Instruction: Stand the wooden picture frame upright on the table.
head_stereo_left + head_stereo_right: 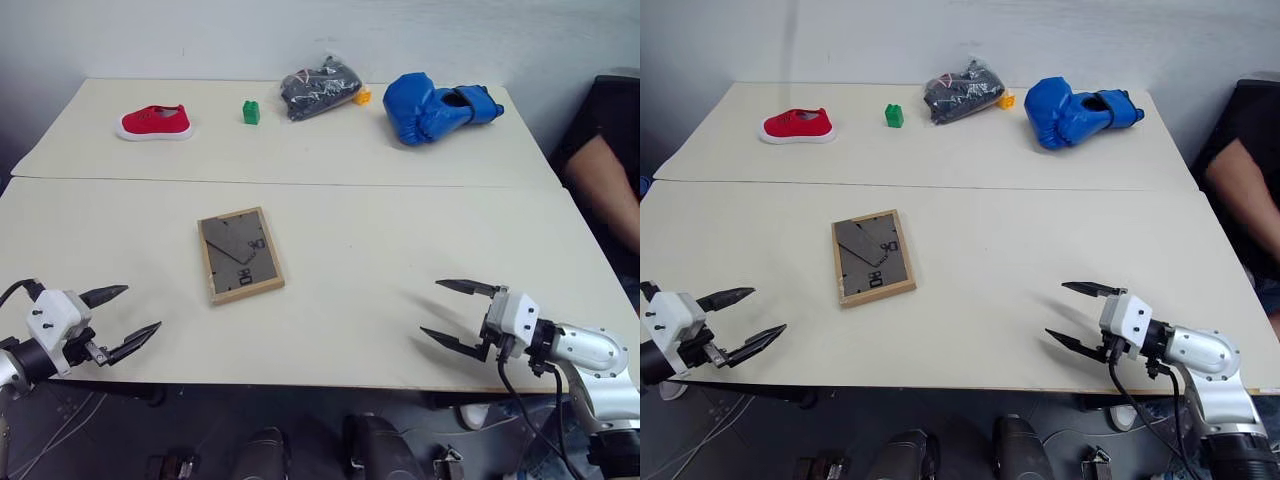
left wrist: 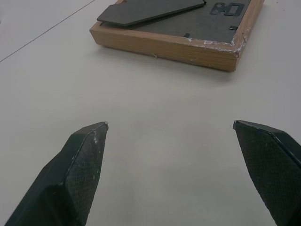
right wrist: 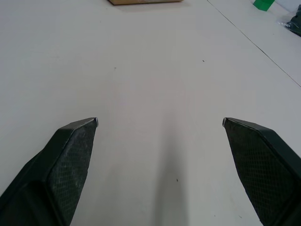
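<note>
The wooden picture frame (image 1: 240,254) lies flat and face down on the cream table (image 1: 380,230), its dark back panel and folded stand facing up. In the left wrist view the frame (image 2: 188,28) lies a short way ahead of the fingertips. My left gripper (image 1: 135,318) hovers open near the table's front left edge, left of and nearer than the frame, holding nothing. My right gripper (image 1: 440,310) stands open over the front right of the table, well right of the frame, also with nothing between its fingers.
Along the far side of the table sit a red shoe (image 1: 155,122), a green block (image 1: 251,112), a dark bagged bundle (image 1: 320,86), a small orange piece (image 1: 362,96) and a blue boxing glove (image 1: 435,108). A person's arm (image 1: 605,185) shows at the right edge.
</note>
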You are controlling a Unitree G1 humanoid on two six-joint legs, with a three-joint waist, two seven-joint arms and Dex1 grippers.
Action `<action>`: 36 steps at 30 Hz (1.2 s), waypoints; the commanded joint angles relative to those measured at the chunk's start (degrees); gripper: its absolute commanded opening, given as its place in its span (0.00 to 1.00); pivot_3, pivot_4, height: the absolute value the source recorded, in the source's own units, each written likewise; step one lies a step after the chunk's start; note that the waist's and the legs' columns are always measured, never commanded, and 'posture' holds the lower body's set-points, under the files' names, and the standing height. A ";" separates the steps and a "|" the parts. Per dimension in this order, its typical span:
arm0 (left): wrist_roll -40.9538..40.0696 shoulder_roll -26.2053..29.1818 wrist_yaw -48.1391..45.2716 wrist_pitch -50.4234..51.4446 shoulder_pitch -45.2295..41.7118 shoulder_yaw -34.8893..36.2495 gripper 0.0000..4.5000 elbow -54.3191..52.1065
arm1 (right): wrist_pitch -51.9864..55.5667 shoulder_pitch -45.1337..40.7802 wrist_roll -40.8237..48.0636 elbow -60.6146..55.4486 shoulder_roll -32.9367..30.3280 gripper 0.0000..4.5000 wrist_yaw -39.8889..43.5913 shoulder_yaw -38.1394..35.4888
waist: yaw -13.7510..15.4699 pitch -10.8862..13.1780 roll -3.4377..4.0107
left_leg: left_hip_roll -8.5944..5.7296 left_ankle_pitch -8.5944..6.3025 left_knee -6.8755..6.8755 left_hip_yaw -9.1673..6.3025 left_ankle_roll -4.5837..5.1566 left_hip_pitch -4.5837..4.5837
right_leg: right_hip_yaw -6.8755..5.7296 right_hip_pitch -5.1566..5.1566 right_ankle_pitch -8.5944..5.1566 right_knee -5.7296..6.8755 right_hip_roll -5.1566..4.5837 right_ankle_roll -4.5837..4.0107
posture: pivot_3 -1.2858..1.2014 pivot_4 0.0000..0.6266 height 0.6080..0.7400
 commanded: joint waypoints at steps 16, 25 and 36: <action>-4.86 -9.09 25.93 28.11 -10.70 -0.21 0.59 -10.10 | 17.73 -22.13 -11.92 -0.68 17.28 0.39 -14.35 18.06 | -0.15 0.00 0.00 | -0.01 0.18 0.09 -0.03 -0.32 -0.01 | 0.01 -0.14 0.00 0.35 0.03 0.00 | 0.52 0.24 1.00; 1.51 -16.36 39.35 34.45 -18.74 -8.15 0.01 -10.13 | 15.97 -35.69 -22.68 19.03 29.35 0.00 -25.68 23.99 | -0.14 -0.13 -0.23 | -0.06 0.19 0.34 -0.02 -0.33 -0.27 | -0.13 -0.26 0.02 0.53 0.00 0.03 | 0.52 0.24 1.00; 2.79 -14.99 32.92 38.26 -22.22 -17.47 0.01 -8.61 | 16.35 -34.79 -20.56 15.31 31.25 0.00 -18.33 25.90 | -0.61 -0.13 -0.22 | -0.03 0.22 0.28 -0.02 -0.39 -0.25 | -0.14 -0.27 0.02 0.55 0.04 0.03 | 0.52 0.24 1.00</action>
